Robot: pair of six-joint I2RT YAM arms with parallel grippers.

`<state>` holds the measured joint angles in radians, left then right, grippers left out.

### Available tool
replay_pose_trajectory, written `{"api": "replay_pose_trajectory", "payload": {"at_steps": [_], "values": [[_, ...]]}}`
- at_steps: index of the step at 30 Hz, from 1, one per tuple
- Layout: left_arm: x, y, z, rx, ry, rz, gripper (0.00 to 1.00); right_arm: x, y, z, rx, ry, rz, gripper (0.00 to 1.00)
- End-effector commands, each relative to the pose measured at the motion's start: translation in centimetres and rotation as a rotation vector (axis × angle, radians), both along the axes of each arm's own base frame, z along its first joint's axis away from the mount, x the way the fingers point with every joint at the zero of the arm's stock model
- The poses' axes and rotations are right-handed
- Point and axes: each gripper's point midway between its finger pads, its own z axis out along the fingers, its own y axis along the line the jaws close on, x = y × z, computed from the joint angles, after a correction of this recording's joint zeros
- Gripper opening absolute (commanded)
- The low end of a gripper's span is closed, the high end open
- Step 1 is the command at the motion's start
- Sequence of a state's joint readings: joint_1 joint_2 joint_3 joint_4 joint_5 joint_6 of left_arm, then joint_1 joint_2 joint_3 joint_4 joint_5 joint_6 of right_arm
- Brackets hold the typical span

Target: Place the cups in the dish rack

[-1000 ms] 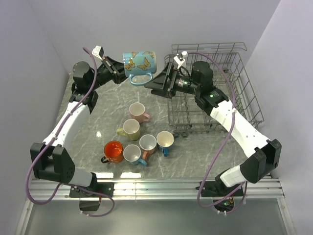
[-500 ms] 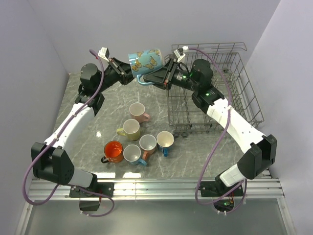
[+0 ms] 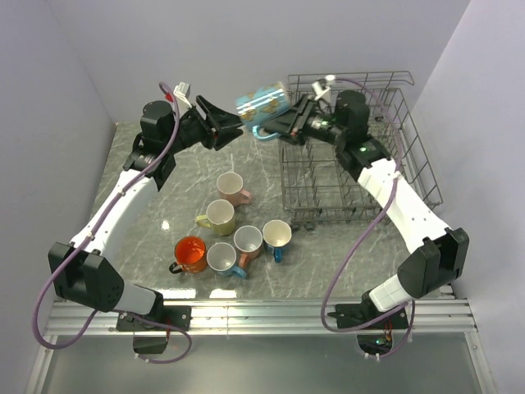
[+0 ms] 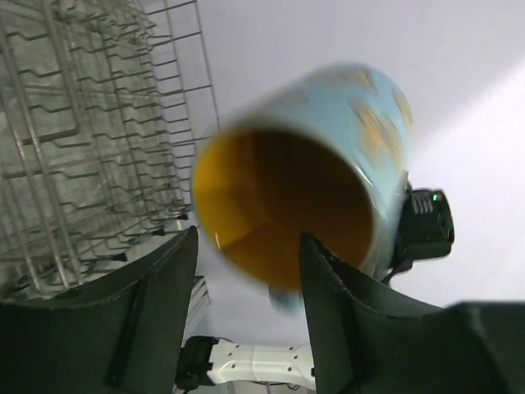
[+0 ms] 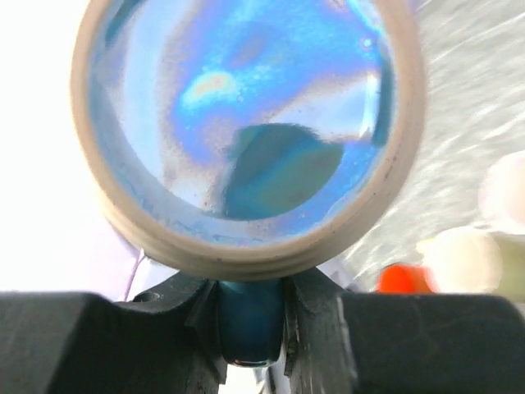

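The right gripper (image 5: 250,316) is clamped on the dark blue handle (image 5: 250,328) of the light blue butterfly mug (image 3: 262,100); its wrist view shows both fingers pinching that loop from either side, with the mug's glazed base filling the frame above. A second ago this gripper stood wide open beside the mug while the left gripper (image 3: 232,127) carried it. Now the roles are swapped: the left jaws stand spread and clear of the mug, so the handover looks complete and the mug's weight hangs on the right arm alone. The mug lies on its side in the air, between the two grippers and just at the left rim of the dish rack (image 3: 353,193), not yet over the tines. The left wrist view adds what the others cannot: the mug's mouth faces that gripper, its inside amber, blurred, with open fingers on either side and not touching it. Only the overhead view shows all the rest of the job: six more cups, among them a pink cup (image 3: 232,187) and an orange cup (image 3: 190,254), stand clustered on the table (image 3: 156,201), the nearest right by the front left corner of the rack, which holds no cup that I can see.
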<state>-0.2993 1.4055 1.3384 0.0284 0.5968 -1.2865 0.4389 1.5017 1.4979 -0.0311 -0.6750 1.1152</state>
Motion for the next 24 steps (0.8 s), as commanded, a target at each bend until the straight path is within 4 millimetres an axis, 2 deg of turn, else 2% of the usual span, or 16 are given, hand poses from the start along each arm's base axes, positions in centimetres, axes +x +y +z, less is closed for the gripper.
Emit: {"api": "replay_pose_trajectory", "payload": {"at_steps": [1, 2, 5, 6, 10, 11, 13, 14, 15, 16, 17, 19, 20, 22, 23, 24], "values": [[-0.2, 0.4, -0.3, 0.105, -0.057, 0.003, 0.59, 2.1, -5.7, 6.2, 0.0, -0.221, -0.193, 0.0], [-0.1, 0.4, -0.9, 0.116, -0.043, 0.004, 0.6, 3.1, -7.2, 6.1, -0.017, -0.221, -0.232, 0.0], [0.1, 0.6, -2.1, 0.144, -0.029, 0.016, 0.62, 4.4, -9.0, 5.3, -0.064, -0.213, -0.281, 0.0], [0.2, 0.7, -2.6, 0.161, -0.02, 0.017, 0.62, 5.0, -10.2, 5.1, -0.084, -0.203, -0.315, 0.0], [0.8, 1.0, -3.7, 0.222, -0.006, 0.037, 0.62, 7.7, -13.7, 3.2, -0.268, -0.205, -0.46, 0.0], [0.9, 1.2, -3.8, 0.236, -0.006, 0.048, 0.62, 9.0, -14.5, 2.1, -0.318, -0.186, -0.515, 0.0], [1.0, 1.4, -4.6, 0.267, 0.003, 0.051, 0.62, 10.1, -15.9, 1.2, -0.416, -0.173, -0.568, 0.0], [1.1, 1.6, -4.9, 0.281, 0.007, 0.06, 0.62, 11.4, -16.2, -0.6, -0.465, -0.136, -0.584, 0.0], [1.1, 1.7, -5.3, 0.302, 0.005, 0.061, 0.63, 12.0, -17.1, -0.9, -0.517, -0.126, -0.621, 0.0], [1.0, 1.8, -5.9, 0.321, 0.024, 0.06, 0.63, 12.7, -17.5, -1.7, -0.548, -0.106, -0.638, 0.0], [1.0, 2.1, -6.5, 0.342, 0.041, 0.066, 0.62, 14.0, -17.6, -3.7, -0.592, -0.066, -0.646, 0.0], [1.2, 2.7, -7.2, 0.394, 0.045, 0.093, 0.62, 15.1, -18.6, -4.8, -0.667, -0.044, -0.692, 0.0], [0.7, 3.1, -8.2, 0.429, 0.082, 0.093, 0.62, 16.1, -18.2, -6.6, -0.707, -0.018, -0.683, 0.0], [0.6, 4.0, -8.6, 0.491, 0.075, 0.115, 0.62, 16.9, -18.4, -7.7, -0.777, -0.012, -0.707, 0.0], [0.2, 4.5, -9.4, 0.527, 0.104, 0.12, 0.62, 17.5, -17.5, -9.5, -0.813, 0.003, -0.687, 0.0], [-0.1, 5.0, -9.7, 0.562, 0.097, 0.121, 0.62, 17.7, -17.4, -10.2, -0.848, 0.008, -0.689, 0.0]]}}
